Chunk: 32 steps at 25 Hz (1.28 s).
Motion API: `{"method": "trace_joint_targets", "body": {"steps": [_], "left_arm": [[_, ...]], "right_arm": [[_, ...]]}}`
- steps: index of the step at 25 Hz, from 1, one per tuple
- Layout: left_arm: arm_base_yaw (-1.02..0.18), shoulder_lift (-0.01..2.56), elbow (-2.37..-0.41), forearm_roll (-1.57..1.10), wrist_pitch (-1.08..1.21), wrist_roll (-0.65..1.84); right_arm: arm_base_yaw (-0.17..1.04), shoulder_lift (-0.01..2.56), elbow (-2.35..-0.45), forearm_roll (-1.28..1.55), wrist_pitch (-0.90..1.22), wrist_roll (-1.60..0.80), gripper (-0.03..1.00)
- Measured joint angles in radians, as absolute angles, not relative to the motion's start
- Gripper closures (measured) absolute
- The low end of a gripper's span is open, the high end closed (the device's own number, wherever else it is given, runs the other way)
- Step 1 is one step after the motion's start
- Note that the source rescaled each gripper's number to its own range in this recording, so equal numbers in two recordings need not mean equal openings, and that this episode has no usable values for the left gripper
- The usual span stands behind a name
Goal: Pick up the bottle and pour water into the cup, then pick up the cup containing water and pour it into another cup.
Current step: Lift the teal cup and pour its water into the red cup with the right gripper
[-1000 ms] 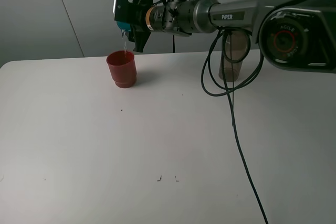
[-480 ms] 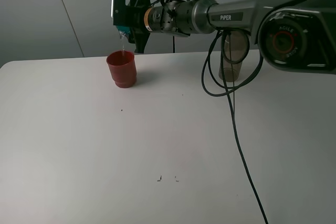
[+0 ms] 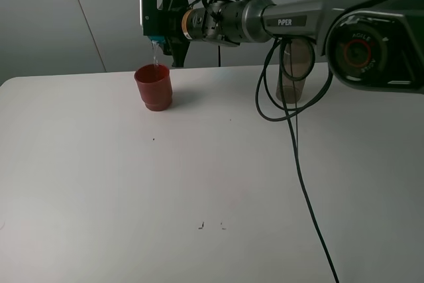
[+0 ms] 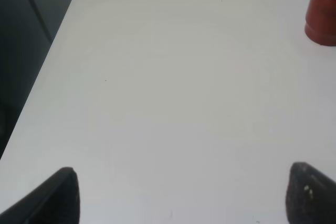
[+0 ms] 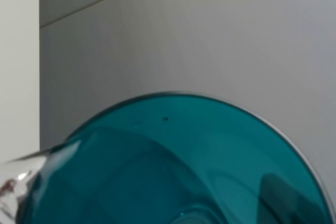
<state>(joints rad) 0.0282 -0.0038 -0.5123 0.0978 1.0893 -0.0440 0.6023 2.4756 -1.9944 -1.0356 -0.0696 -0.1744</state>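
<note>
My right gripper [image 3: 156, 14] reaches across to the far left of the table and is shut on the teal cup [image 3: 154, 34], tipped over on its side above the red cup [image 3: 154, 87]. A thin stream of water falls from the teal cup into the red cup. The teal cup fills the right wrist view [image 5: 173, 166]. The red cup stands upright on the table and also shows in the left wrist view [image 4: 321, 10]. The smoky bottle [image 3: 296, 71] stands upright at the back right, behind the right arm. My left gripper [image 4: 181, 195] is open and empty, low over the table's left part.
The white table [image 3: 199, 177] has a few small dark specks near the front middle. A black cable [image 3: 298, 164] hangs from the right arm and trails across the table's right side. A grey wall stands behind the table.
The right gripper has rolled slightly, tipping the teal cup further. Water keeps streaming into the red cup. The bottle and red cup have not moved.
</note>
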Motion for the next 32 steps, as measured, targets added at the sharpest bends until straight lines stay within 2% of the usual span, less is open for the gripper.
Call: {"method": "trace_joint_targets", "body": {"steps": [32], "left_arm": [[0.028,-0.004,-0.512,0.098,1.089,-0.047]], "right_arm": [[0.605,2.476,-1.995,-1.038,-0.092,-0.417,0.91]]}}
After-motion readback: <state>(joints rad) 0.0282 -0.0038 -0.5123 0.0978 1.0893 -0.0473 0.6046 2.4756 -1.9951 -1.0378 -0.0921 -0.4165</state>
